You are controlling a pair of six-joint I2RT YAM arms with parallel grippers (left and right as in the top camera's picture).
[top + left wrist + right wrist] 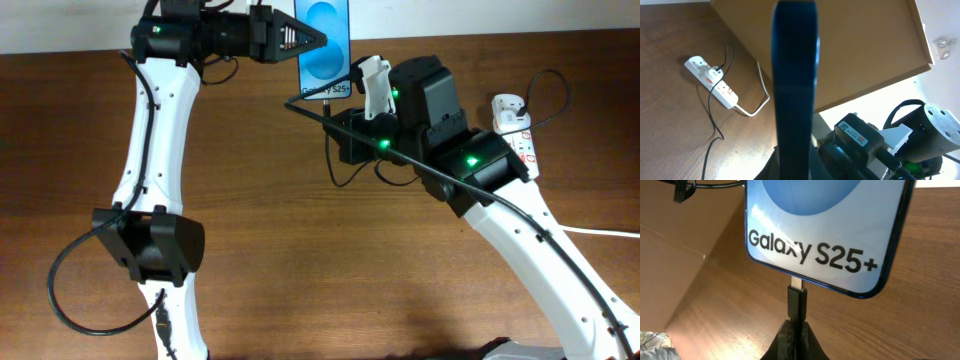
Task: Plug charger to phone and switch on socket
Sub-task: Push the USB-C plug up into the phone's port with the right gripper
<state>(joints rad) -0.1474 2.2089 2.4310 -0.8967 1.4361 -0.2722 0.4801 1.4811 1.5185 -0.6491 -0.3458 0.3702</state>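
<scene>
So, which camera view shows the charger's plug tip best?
The right wrist view: the plug tip sits close up, right under the phone's bottom edge, pinched in the right gripper. Overhead it is too small to make out. The left wrist view misses it.

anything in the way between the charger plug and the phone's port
Nothing visible stands between them. The right gripper holds the charger by its plug, lined up with the bottom edge of the phone. The metal tip meets that edge with a sliver of metal showing. The left gripper holds the phone.
</scene>
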